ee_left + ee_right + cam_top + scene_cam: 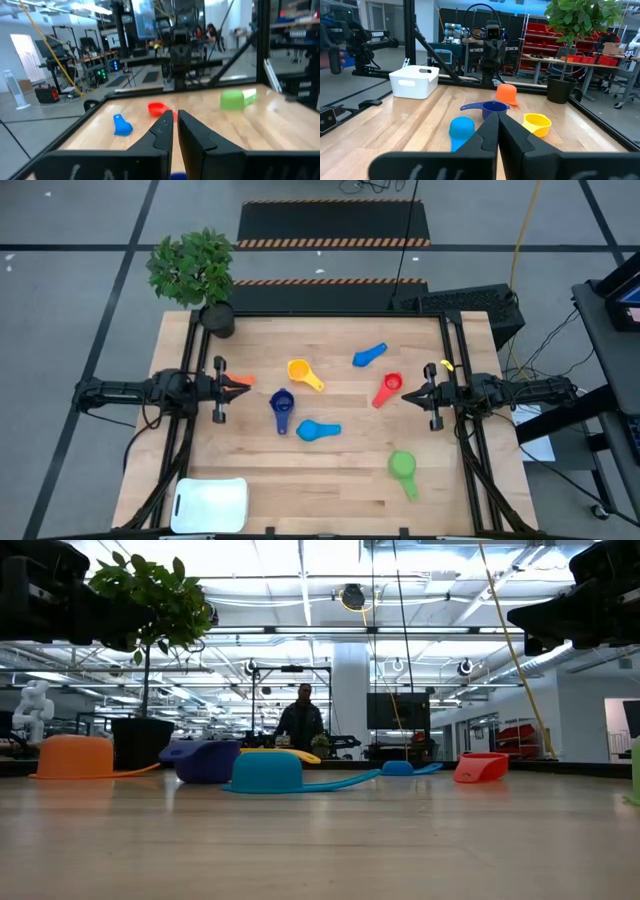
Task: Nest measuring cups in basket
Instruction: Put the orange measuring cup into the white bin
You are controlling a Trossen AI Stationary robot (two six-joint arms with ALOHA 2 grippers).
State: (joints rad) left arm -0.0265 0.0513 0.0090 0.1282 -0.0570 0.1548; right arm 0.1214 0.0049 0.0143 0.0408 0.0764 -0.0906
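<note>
Six measuring cups (pixel 305 373) lie on the counter (pixel 330 480) between the closed, empty left gripper (pixel 243 381) and right gripper (pixel 406 396).

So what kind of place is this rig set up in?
Most likely a robotics lab or workshop, not a home: exposed ceiling ducts and strip lights, red parts bins on shelving, and another robot arm on a frame beyond the wooden table.
</note>
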